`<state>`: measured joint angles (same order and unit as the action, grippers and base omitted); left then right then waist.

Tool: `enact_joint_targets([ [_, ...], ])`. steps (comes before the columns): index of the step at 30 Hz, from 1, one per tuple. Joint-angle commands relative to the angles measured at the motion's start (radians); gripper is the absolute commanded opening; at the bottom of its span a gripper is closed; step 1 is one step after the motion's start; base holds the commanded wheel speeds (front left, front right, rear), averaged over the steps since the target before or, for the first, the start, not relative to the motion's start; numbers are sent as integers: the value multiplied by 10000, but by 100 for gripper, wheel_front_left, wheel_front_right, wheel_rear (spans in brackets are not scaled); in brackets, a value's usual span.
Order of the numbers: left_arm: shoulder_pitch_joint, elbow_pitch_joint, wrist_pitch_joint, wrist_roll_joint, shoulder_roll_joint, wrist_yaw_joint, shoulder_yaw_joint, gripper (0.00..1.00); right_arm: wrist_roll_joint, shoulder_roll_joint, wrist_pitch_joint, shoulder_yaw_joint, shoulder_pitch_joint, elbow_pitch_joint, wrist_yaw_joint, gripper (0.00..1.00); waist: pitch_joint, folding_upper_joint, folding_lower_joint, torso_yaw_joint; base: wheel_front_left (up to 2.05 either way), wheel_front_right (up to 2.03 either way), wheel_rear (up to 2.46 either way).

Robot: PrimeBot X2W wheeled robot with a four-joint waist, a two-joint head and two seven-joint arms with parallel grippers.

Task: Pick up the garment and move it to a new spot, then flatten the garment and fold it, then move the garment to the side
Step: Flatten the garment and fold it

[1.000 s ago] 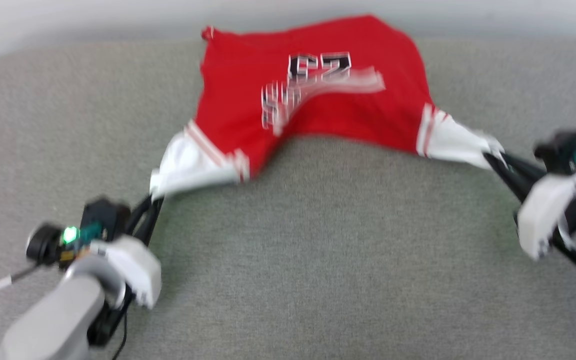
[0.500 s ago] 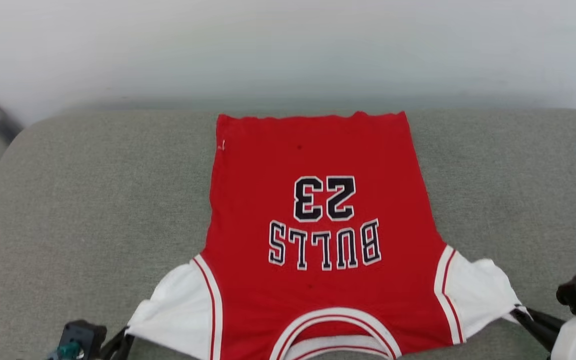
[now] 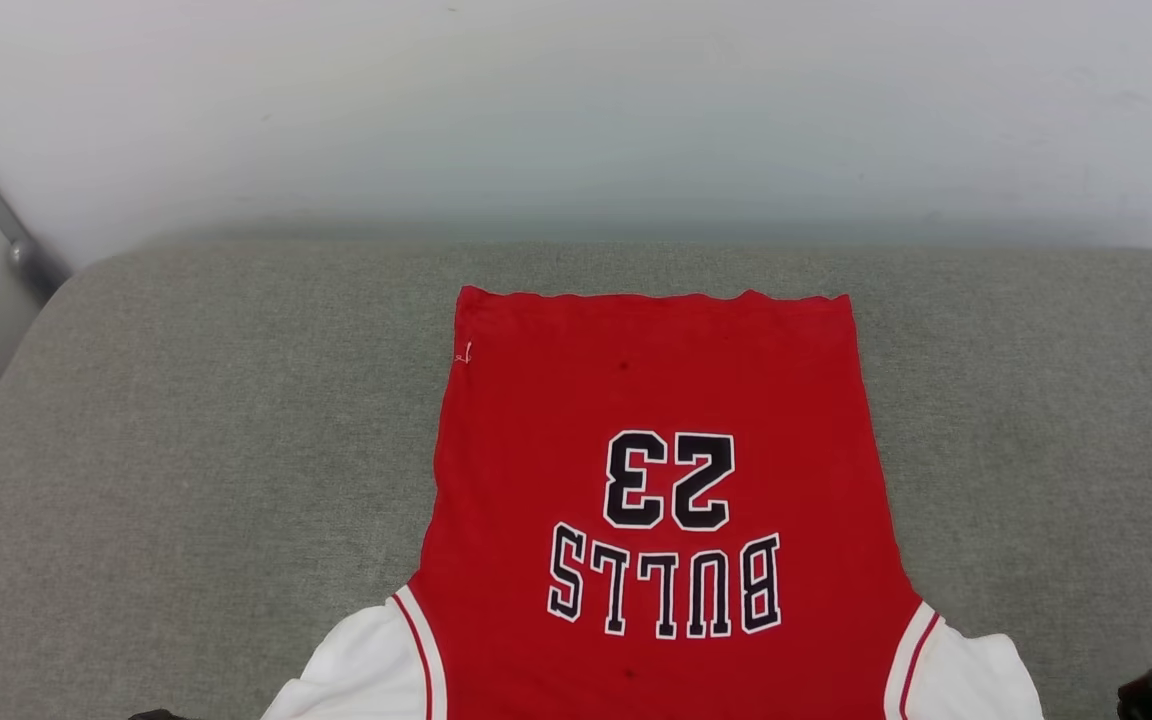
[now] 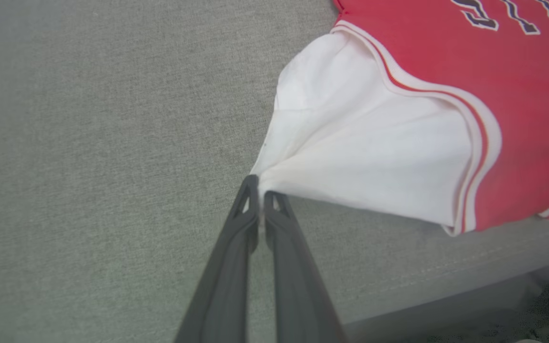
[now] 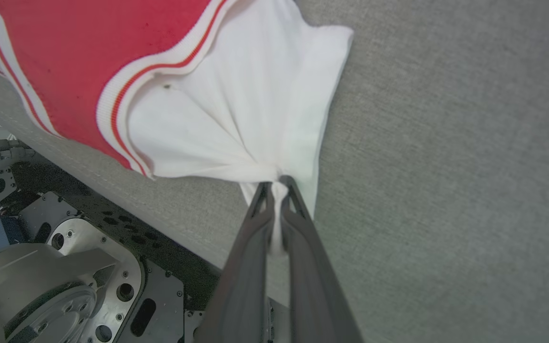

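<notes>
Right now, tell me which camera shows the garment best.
The head view: the garment lies flat on the grey cushion, lettering upward. The left wrist view gives one white sleeve pinched in the left claw; the right wrist view, the other sleeve in the right claw.

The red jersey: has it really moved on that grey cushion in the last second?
Yes. The red jersey has slid toward the robot: more grey cushion now shows between its hem and the cushion's far edge.

Grey woven-fabric cushion top (image 3: 186, 450), rounded far-left corner; plain white wall (image 3: 576, 120) behind it; slanted grey metal bar (image 3: 21, 252) far left, by wall.
</notes>
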<state>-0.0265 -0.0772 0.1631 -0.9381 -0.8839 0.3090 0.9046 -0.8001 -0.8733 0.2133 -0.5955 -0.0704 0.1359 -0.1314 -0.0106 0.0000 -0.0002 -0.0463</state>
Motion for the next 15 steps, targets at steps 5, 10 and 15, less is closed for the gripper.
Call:
enact_joint_targets([
  [5,-258,164,-64,143,34,83,55,0,346,-10,749,1175,288,-867,13,100,-95,0,2,-24,0,0,0],
  [10,-539,424,-30,420,24,231,36,0,669,-294,1131,2644,1532,-1817,13,100,-477,0,2,-121,0,0,0],
  [15,-935,792,-84,754,74,340,31,0,586,-509,2079,3291,3591,-2265,11,100,-1162,0,2,-476,0,0,0],
])
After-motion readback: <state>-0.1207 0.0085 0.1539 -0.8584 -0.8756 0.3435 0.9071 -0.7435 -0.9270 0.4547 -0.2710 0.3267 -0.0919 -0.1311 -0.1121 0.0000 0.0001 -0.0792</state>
